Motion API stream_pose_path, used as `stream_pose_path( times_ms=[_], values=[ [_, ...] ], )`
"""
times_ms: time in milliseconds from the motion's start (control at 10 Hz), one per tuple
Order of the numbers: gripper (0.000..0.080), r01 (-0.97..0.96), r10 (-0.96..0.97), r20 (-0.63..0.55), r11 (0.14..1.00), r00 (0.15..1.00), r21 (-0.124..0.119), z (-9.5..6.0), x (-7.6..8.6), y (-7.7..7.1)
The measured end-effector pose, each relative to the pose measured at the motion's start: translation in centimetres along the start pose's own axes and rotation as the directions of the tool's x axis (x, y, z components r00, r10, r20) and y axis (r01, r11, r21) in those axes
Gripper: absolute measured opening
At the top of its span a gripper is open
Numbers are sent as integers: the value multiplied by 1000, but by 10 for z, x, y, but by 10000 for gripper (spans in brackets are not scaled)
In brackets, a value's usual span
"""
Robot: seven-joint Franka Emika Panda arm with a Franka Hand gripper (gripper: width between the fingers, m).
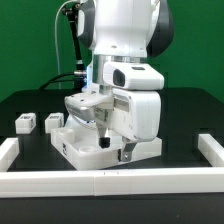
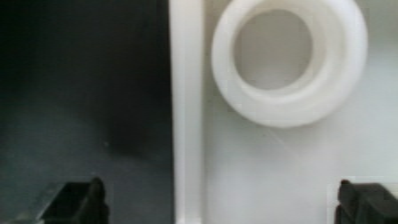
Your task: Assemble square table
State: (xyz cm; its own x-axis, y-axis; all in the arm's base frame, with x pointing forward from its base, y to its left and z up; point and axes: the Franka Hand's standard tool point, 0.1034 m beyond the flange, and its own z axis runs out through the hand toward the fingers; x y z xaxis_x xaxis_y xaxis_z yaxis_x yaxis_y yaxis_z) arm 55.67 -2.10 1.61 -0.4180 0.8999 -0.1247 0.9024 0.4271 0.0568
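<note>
Black fingertips point(image 2: 75, 200) of the end effector point(image 2: 222, 205) are seen spread wide, with nothing pinched between them. The rim of the white square table panel point(image 2: 267, 160) is straddled from above, presumably so that the panel can be gripped or nudged by its edge. A raised round socket point(image 2: 285, 60) is moulded into the panel and is judged to be meant for a leg. The panel is set near the middle of the black tabletop point(image 1: 190, 118). Two leg blocks point(image 1: 52, 122) are kept apart from it, towards the tabletop's edge on the exterior view's left.
</note>
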Motion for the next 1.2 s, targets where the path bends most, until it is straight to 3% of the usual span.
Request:
stream_pose_path(
  times_ms=[200,300,400,600,700,800,1100,1200],
  values=[
    [649,0,0,0,1000,1000,0,0,0,0],
    [549,-1,1,0,1000,1000,0,0,0,0],
    [549,-1,1,0,1000,1000,0,0,-1,0],
    [218,9,-9,2,1000,1000,1,0,-1,-1],
    [218,6,-6,2,1000,1000,1,0,-1,-1],
    [63,32,-32,5,999,999,2,0,-2,-1],
    [61,238,-239,17,971,971,9,-1,6,3],
    [60,361,-362,14,932,932,38,-1,12,5]
  ],
)
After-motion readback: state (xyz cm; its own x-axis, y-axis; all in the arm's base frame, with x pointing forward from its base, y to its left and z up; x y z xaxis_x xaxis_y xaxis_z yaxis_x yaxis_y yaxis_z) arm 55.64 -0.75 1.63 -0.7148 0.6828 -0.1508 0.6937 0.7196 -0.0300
